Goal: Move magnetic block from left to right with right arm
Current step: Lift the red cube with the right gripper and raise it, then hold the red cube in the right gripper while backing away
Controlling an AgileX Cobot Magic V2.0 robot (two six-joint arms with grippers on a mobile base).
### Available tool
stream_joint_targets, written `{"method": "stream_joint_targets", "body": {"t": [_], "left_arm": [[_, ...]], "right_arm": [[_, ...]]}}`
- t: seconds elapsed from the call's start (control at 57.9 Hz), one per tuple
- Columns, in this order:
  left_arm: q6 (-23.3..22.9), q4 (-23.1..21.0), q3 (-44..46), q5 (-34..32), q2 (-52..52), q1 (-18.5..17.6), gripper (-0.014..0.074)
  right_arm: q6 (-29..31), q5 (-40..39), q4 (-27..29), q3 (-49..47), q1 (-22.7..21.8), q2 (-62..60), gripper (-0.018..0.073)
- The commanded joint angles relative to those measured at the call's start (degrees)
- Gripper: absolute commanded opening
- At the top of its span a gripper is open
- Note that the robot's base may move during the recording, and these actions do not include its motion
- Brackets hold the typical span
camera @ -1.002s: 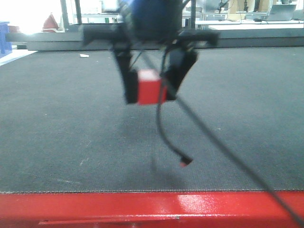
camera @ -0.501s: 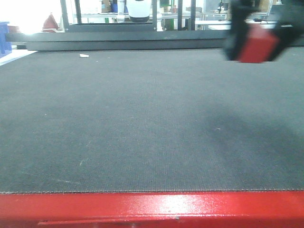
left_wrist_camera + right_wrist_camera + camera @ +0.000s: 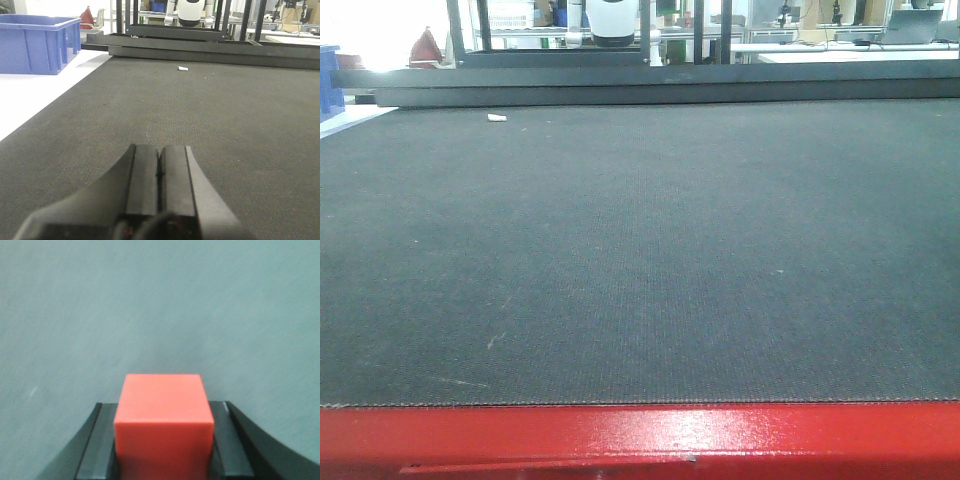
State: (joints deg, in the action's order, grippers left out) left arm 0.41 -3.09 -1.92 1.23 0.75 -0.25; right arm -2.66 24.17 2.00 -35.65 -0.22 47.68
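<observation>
Jaws of right gripper (image 3: pixel 163 440) are set narrow, clamped on the magnetic block (image 3: pixel 164 415); one dark finger (image 3: pixel 97 445) is flat against its left face, the other against its right. Block is a plain red cube, square to the camera, top face and front face both visible, lower centre of the right wrist view. Behind it only the grey mat (image 3: pixel 160 305), out of focus; the block is held well off it.

Jaws of left gripper (image 3: pixel 159 180) are fully closed, pads (image 3: pixel 142 185) touching along a thin centre seam, nothing between them. It sits at bottom centre of the left wrist view, well above the mat. A small white scrap (image 3: pixel 183 68) lies on the mat, upper centre, near black frame bars (image 3: pixel 200 47) along the far edge. White tabletop (image 3: pixel 30 100) is at left, with a blue bin (image 3: pixel 35 42) on it, upper left.

Front view: mat fills the frame, red table edge (image 3: pixel 640 435) along the bottom, white scrap at upper left.
</observation>
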Motion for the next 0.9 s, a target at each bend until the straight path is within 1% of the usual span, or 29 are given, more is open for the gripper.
{"method": "stream_joint_targets", "body": {"t": [0.0, 0.173, 0.294, 0.449, 0.605, 0.881], "left_arm": [[-0.4, -0.1, -0.4, -4.5, 0.6, -0.3, -0.0126], [-0.4, -0.1, -0.4, -4.5, 0.6, -0.3, -0.0126], [-0.4, -0.1, -0.4, -4.5, 0.6, -0.3, -0.0126], [-0.4, -0.1, -0.4, -4.5, 0.6, -0.3, -0.0126], [-0.4, -0.1, -0.4, -4.5, 0.6, -0.3, -0.0126], [-0.4, -0.1, -0.4, -4.5, 0.6, -0.3, -0.0126]], "right_arm": [[1.3, -11.2, 0.3, 2.4, -0.8, -4.7, 0.0328], [1.3, -21.7, -1.0, 10.6, -0.8, -13.4, 0.0328], [1.3, -25.0, -2.3, 14.9, -0.8, -19.7, 0.0328], [1.3, -24.8, -2.4, 17.6, -0.8, -27.4, 0.0328], [1.3, -24.2, -2.4, 17.9, -0.8, -32.9, 0.0328], [1.3, -24.2, -2.4, 17.9, -0.8, -35.0, 0.0328]]}}
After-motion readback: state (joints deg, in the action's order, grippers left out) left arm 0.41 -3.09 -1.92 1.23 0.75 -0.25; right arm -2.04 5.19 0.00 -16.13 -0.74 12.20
